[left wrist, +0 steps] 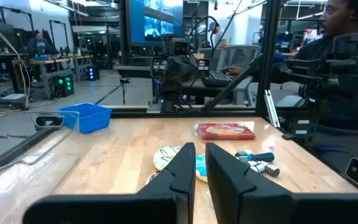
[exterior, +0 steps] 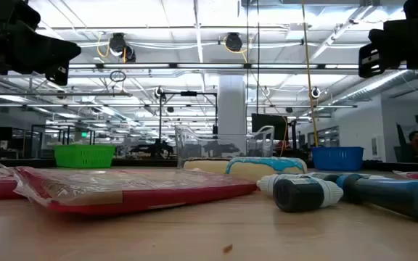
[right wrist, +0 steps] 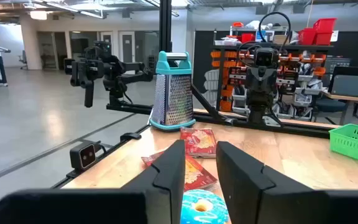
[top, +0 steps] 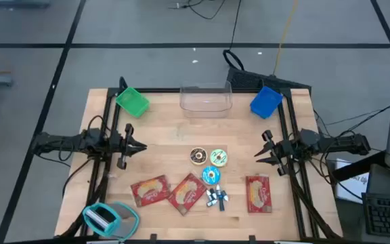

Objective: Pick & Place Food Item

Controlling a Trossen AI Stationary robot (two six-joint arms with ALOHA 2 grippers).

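The food lies on the wooden table point(top: 164, 146). Three donuts sit near the middle: a brown one point(top: 198, 156), a pale one point(top: 219, 158) and a blue-iced one point(top: 210, 176). Flat red food packets lie toward the near edge point(top: 149, 190) point(top: 187, 193) point(top: 257, 193). My left gripper point(top: 141, 146) point(left wrist: 201, 148) hovers at the table's left side, pointing toward the donuts, its fingers almost together with nothing between them. My right gripper point(top: 257, 153) point(right wrist: 200, 144) hovers at the right side, pointing left, fingers a little apart and empty.
A clear container point(top: 206, 98) stands at the far edge between a green basket point(top: 133, 102) and a blue basket point(top: 265, 102). Markers point(top: 215, 198) lie by the packets. A teal-handled grater point(top: 107, 217) sits at the near left corner. A person sits beyond the table's right side point(left wrist: 347, 37).
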